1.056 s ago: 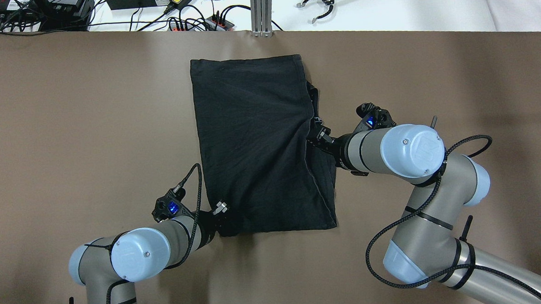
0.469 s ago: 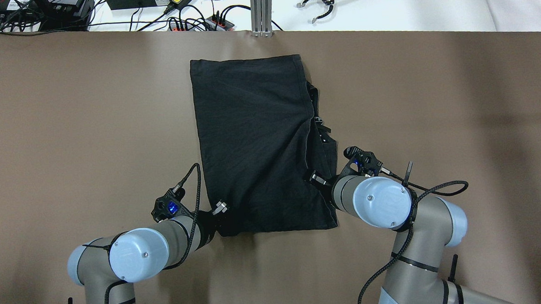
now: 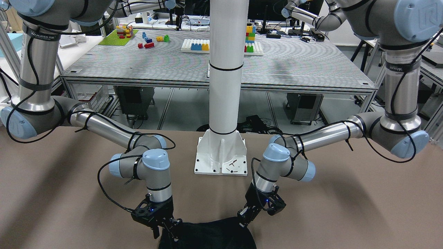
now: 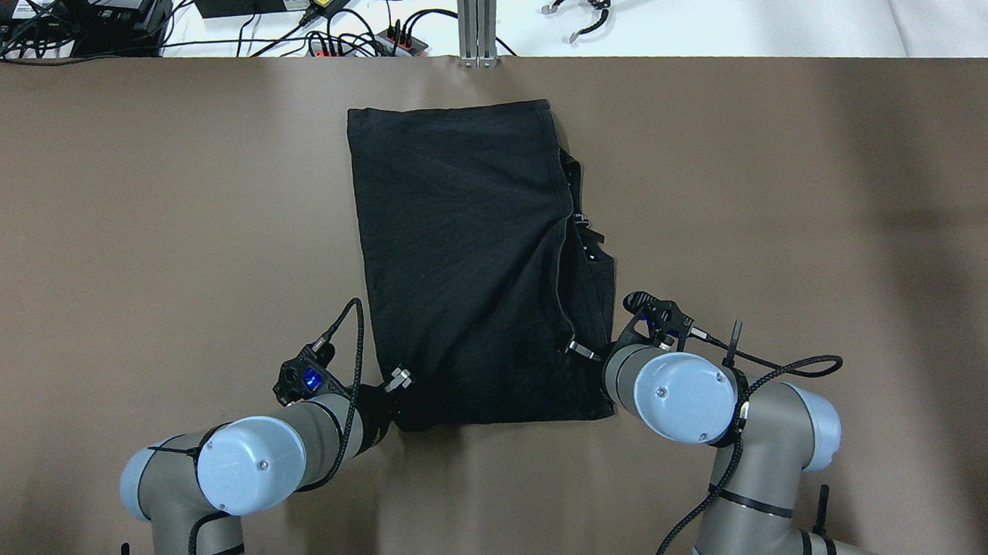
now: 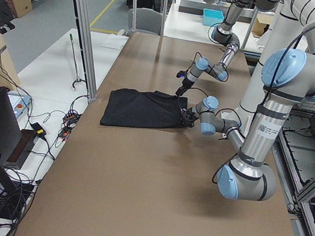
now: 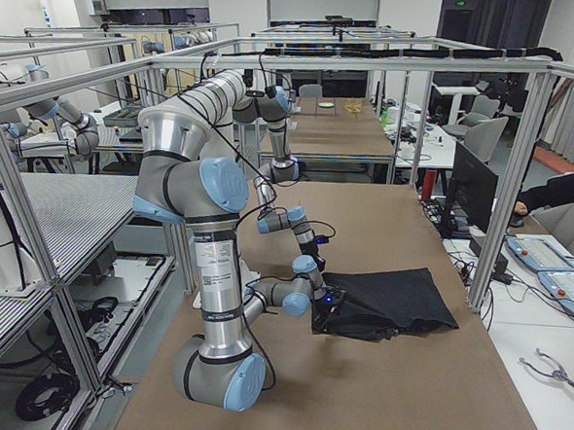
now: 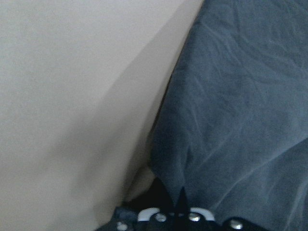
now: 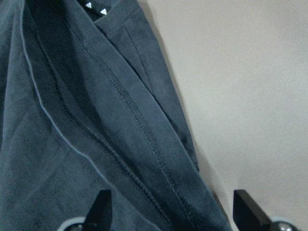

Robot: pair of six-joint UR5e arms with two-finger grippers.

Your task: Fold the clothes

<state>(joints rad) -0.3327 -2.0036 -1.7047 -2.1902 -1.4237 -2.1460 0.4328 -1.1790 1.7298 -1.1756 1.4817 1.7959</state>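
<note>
**Q:** Where is the cloth?
**A:** I log the black cloth flat on the brown table. It stretches away ahead of the left claw and the right claw, which sit one at each near corner.

**Q:** What is the left claw's state?
**A:** Its tips are pinched together on the cloth's corner edge.

**Q:** And the right?
**A:** Its fingers are spread wide, with the stitched, layered hem lying between them. I can't tell whether they touch the fabric.

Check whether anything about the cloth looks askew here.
Yes. The black garment is no clean rectangle: on its right-arm side, under-layers poke out past the upper hem, which runs crookedly, with creases fanning from it.
</note>
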